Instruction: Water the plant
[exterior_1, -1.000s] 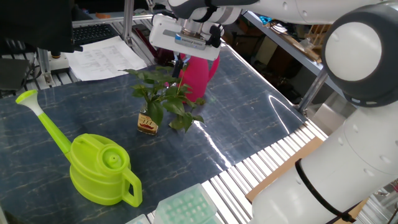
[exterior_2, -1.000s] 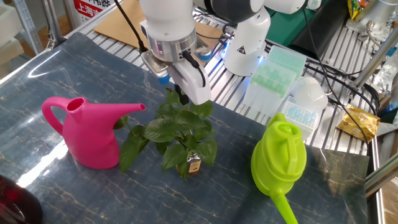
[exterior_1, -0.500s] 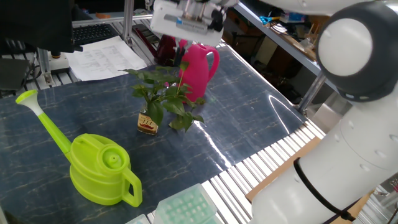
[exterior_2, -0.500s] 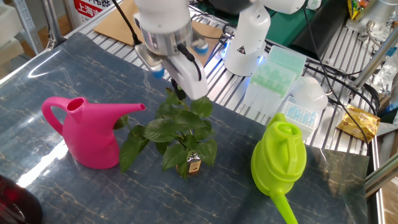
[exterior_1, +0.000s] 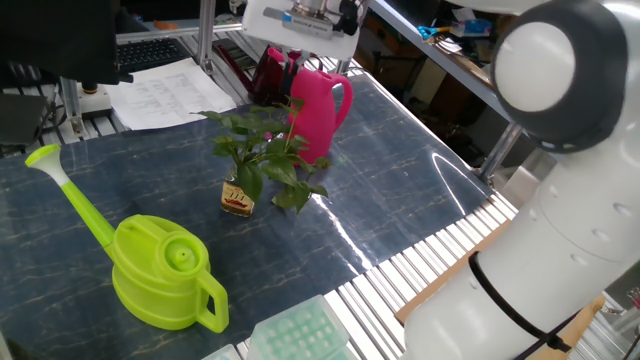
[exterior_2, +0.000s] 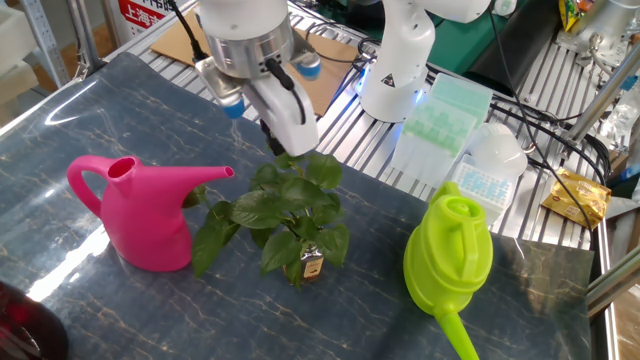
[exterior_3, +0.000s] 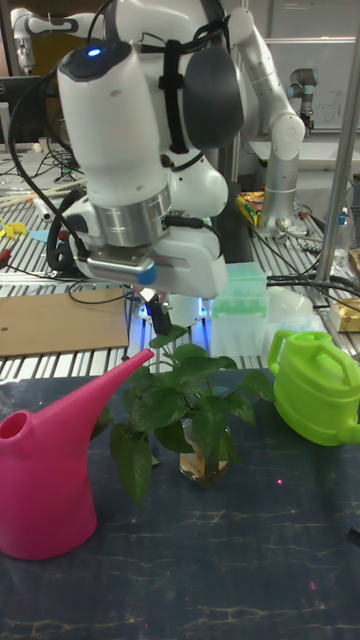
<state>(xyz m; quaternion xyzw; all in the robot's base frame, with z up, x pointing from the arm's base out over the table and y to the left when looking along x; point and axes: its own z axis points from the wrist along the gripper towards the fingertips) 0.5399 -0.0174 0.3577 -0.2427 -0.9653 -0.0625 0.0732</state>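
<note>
The plant (exterior_1: 262, 150) is a leafy green sprig in a small amber bottle (exterior_2: 311, 266), standing mid-table. It also shows in the tall view as the plant (exterior_3: 190, 400). A pink watering can (exterior_2: 140, 225) stands beside it, its spout reaching the leaves. On the plant's other side sits a lime green watering can (exterior_2: 450, 255). My gripper (exterior_2: 274, 143) hangs in the air above and behind the plant, touching nothing. Its dark fingers look close together with nothing between them, as seen in the gripper (exterior_3: 157, 316) from the tall view. From the first fixed view the gripper (exterior_1: 291, 58) only looks to be over the pink can (exterior_1: 320, 110).
Pale green tip boxes (exterior_2: 440, 110) lie on the slatted frame behind the table. Papers (exterior_1: 165, 90) rest past the far edge, and a cardboard sheet (exterior_3: 60, 325) lies behind the pink can. A dark red object (exterior_2: 25, 330) sits at one corner.
The gripper has risen and drifted away from just above the plant's leaves, toward the pink can's side. The cans and the plant have not moved.
</note>
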